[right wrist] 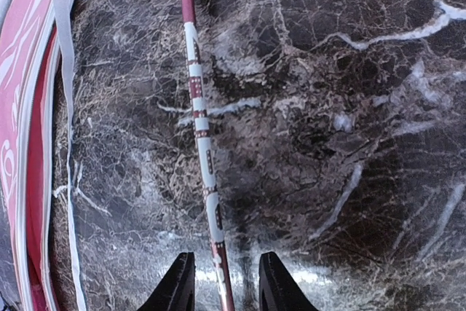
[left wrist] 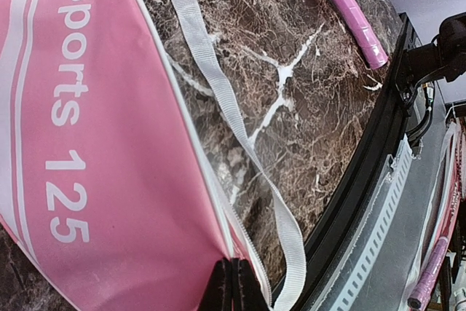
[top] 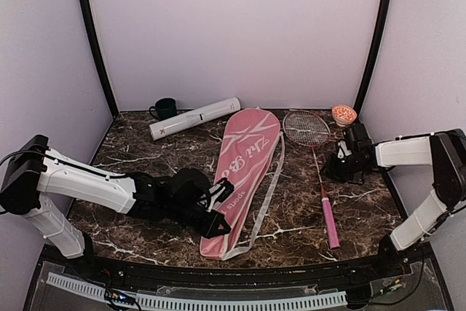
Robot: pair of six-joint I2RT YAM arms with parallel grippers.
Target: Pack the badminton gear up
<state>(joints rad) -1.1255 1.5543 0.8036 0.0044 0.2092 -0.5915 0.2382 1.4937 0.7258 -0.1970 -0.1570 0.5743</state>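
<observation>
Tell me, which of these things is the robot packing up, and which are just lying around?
Part of the job (badminton gear): pink bag, red racket, white tube.

Just lying about: dark green mug, orange bowl.

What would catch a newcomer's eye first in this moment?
The big pink racket bag lying lengthwise mid-table dominates, with the left gripper shut at its near, narrow end. To its right lies a red-framed racket, whose shaft the right gripper straddles with open fingers. A white tube, a dark green mug and an orange bowl sit along the back.
</observation>
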